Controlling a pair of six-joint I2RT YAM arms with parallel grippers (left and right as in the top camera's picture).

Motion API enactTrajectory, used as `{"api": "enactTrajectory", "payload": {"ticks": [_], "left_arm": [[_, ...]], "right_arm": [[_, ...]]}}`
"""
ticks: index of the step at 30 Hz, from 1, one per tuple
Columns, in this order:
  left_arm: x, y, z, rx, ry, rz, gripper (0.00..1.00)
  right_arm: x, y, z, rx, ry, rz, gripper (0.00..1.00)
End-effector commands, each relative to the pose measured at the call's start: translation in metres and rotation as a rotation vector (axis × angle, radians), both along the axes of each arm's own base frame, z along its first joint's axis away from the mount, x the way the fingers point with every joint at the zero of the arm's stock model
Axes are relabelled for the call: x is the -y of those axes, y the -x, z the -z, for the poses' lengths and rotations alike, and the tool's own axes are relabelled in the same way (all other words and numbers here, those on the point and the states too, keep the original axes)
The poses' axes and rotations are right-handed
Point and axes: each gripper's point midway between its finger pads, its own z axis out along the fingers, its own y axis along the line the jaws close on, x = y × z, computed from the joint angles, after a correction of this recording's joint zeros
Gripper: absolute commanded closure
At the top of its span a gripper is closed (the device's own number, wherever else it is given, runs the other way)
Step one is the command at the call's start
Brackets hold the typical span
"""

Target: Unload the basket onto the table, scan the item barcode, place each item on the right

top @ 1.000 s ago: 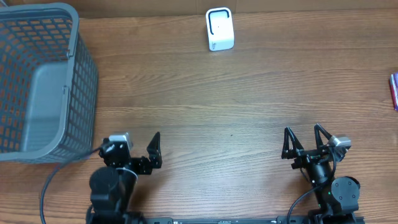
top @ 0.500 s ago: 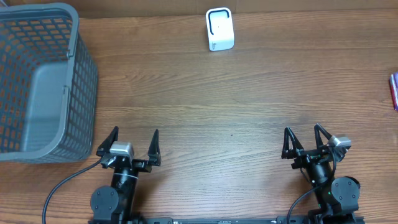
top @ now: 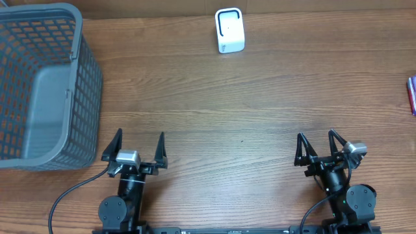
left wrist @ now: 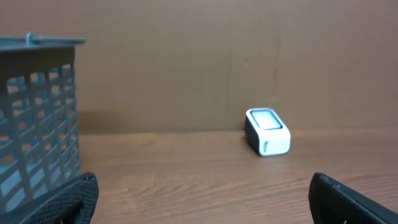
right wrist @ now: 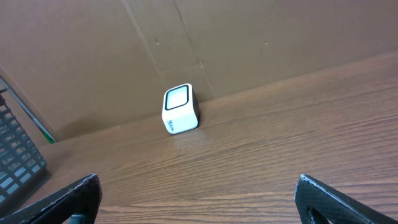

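Observation:
A white barcode scanner (top: 229,30) with a dark window stands at the table's far edge; it also shows in the left wrist view (left wrist: 267,130) and the right wrist view (right wrist: 180,109). A small coloured item (top: 412,95) lies at the right edge, mostly cut off, and no barcode shows on it. My left gripper (top: 140,136) sits at the near left, open and empty, pointing at the far edge. At the near right, my right gripper (top: 316,136) is also open and empty. Bare wood lies between both pairs of fingers (left wrist: 202,183) (right wrist: 198,183).
A grey mesh basket (top: 91,84) fills the far left corner, close to the left gripper, and its wall shows in the left wrist view (left wrist: 37,137). A brown cardboard wall (right wrist: 249,37) backs the table behind the scanner.
The left gripper has swung from a leftward twist to point straight ahead, and is still moving. The right arm has not moved.

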Motion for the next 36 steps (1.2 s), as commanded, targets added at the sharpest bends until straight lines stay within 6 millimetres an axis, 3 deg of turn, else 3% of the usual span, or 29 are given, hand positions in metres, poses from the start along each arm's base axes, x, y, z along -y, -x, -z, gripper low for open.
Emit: {"api": "enactTrajectory", "payload": {"ticks": [1,6,36], "left_arm": [[-0.001,-0.001,0.014,-0.048,-0.020,-0.005,0.00],[-0.003,-0.001,0.045,-0.177,-0.020,-0.011,0.00],[-0.007,-0.001,0.045,-0.176,-0.019,-0.034,0.00]], "right_arm": [[0.001,0.000,0.001,0.008,0.003,0.005,0.00],[0.001,0.000,0.001,0.009,0.003,0.005,0.00],[0.001,0.000,0.001,0.009,0.004,0.005,0.00]]}}
